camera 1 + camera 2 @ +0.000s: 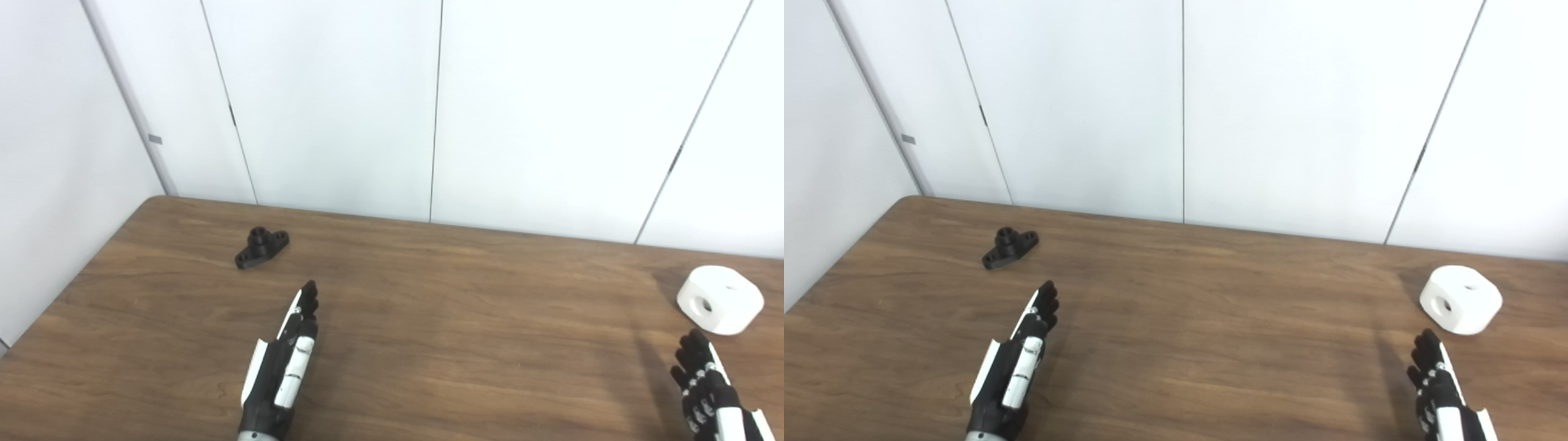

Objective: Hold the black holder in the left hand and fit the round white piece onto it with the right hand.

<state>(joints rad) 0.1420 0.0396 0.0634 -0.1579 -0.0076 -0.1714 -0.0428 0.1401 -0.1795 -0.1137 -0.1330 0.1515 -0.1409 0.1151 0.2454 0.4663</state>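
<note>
**Both hands lying empty, parts apart on the table**

The black holder (1009, 247) is sitting flat on the wooden table (1188, 306), toward its far left corner, with its round boss pointing up. Nearer than the holder and a little to its right, the left hand (1013, 370) is stretching over the table with fingers straight and together, holding nothing, its fingertips pointing toward the holder but staying clear of it. Well apart from the holder, far to its right near the table's right side, the round white piece (1460, 299) is resting with a hole showing in its side. Just nearer than that piece, the right hand (1442, 389) is reaching in, fingers extended, empty, not touching it.
</note>
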